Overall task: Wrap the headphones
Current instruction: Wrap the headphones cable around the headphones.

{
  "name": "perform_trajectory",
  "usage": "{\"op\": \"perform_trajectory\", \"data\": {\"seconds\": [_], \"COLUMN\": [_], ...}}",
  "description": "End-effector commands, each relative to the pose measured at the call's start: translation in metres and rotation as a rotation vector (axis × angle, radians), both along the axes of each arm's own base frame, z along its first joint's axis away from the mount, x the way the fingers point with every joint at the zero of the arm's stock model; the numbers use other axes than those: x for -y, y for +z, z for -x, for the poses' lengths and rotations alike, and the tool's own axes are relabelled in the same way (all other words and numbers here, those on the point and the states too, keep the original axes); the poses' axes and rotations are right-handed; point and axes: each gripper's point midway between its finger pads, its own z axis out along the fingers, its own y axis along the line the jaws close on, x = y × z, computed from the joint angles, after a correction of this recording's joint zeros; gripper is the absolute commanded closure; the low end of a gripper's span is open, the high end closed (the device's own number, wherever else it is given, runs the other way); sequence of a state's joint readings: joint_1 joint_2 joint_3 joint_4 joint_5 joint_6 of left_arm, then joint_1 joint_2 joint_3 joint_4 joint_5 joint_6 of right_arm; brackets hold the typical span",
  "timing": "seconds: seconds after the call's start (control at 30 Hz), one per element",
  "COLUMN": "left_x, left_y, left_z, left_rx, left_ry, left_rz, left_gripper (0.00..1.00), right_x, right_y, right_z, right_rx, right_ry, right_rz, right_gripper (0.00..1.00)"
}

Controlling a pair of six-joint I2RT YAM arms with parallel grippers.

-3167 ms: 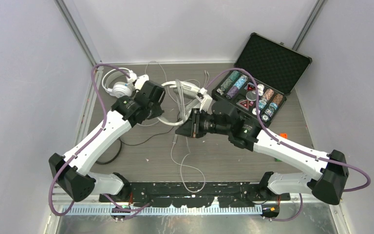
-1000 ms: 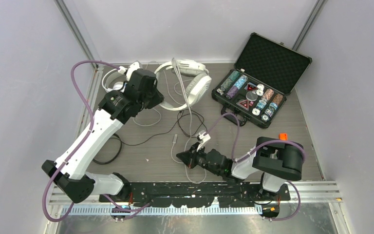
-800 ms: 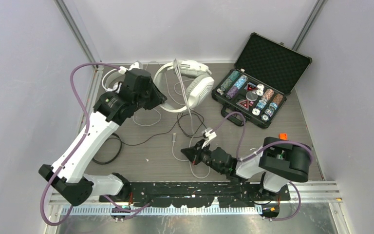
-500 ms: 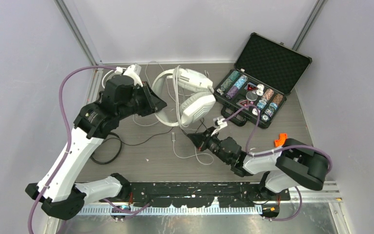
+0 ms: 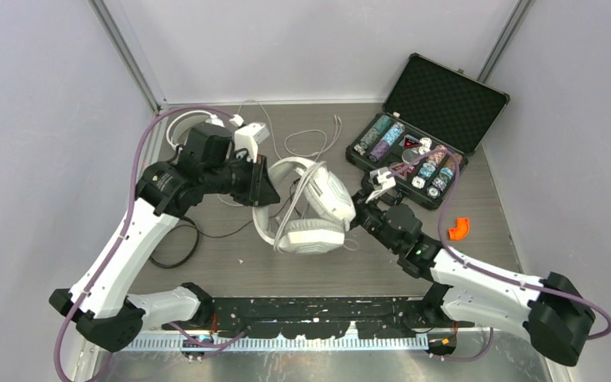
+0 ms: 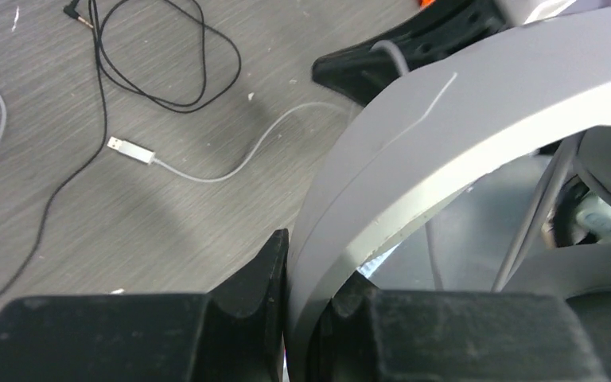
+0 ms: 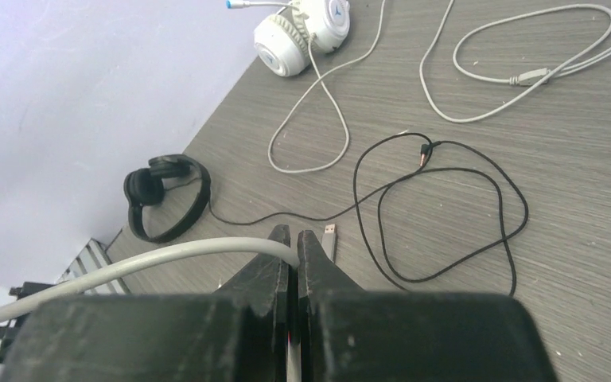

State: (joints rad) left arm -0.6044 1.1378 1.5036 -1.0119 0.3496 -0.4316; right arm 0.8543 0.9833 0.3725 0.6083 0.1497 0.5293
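**Headset** [image 5: 326, 199], white, over-ear. Position: centre of the desk [image 5: 231, 255], towards the front, cups [image 5: 310, 236] tilted. A second ago it sits at the back of the desk; it has since come forward.

**Headband** [image 6: 461, 103]. Clamped in the left fingers [image 6: 306, 274], which close on it from both sides. The grip is the same as a second ago.

**Cable** [image 7: 167, 256], white, thin. Pinched in the right fingers [image 7: 293, 239], whose tips are almost together with the cable between them. A second ago these fingers are low near the front edge, with slack looped on the desk. Now they stand just right of the cups, and that front loop is gone from the desk. From above, strands of cable lie across the cups and band.

**Reading.** A turn of cable is probably being carried round the headset, so wrapping is under way but not finished. How many turns are on, cannot tell. A USB plug [image 7: 328, 235] lies on the desk just past the right fingers; which cable it ends, cannot tell.

**Other stock.**
- Second headset [image 7: 302, 28], white, back left, cable loose.
- Black headset [image 7: 163, 195], left side, its black cable [image 7: 445, 215] in loose loops mid-desk.
- Both are unwrapped.

**Not of the task.**
- Case [image 5: 445, 99], open, back right, holding chips [image 5: 382, 135].
- Orange piece [image 5: 455, 228], towards the right edge.
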Motion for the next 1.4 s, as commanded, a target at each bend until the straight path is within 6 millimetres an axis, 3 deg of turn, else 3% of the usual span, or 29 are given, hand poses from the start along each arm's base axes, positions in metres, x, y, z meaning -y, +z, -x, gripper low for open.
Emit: {"op": "perform_trajectory", "data": {"seconds": [0.0, 0.1, 0.33, 0.57, 0.7, 0.93, 1.37], "left_x": [-0.001, -0.009, -0.021, -0.030, -0.026, -0.020, -0.028], "left_y": [-0.003, -0.021, -0.032, -0.028, -0.025, -0.023, -0.034], "left_z": [0.020, 0.012, -0.015, -0.054, -0.068, -0.083, -0.084], "left_rx": [0.079, 0.167, 0.506, 0.699, 0.774, 0.887, 0.950], "left_ry": [-0.231, -0.304, -0.511, -0.596, -0.596, -0.555, -0.547], "left_rz": [-0.057, -0.159, -0.361, -0.598, -0.675, -0.723, -0.761], "left_gripper": [1.00, 1.00, 1.00, 1.00, 1.00, 1.00, 1.00], "right_x": [0.007, 0.007, 0.000, 0.012, 0.004, -0.013, -0.022], "right_y": [0.010, 0.031, 0.047, 0.057, 0.069, 0.082, 0.098], "right_z": [0.010, 0.026, 0.072, 0.091, 0.104, 0.110, 0.102], "right_rx": [-0.066, -0.124, -0.254, -0.352, -0.367, -0.407, -0.432], "right_ry": [0.050, 0.112, 0.323, 0.350, 0.426, 0.494, 0.482], "right_rz": [0.133, 0.144, 0.185, 0.223, 0.160, 0.047, -0.043], "right_gripper": [1.00, 1.00, 1.00, 1.00, 1.00, 1.00, 1.00]}}
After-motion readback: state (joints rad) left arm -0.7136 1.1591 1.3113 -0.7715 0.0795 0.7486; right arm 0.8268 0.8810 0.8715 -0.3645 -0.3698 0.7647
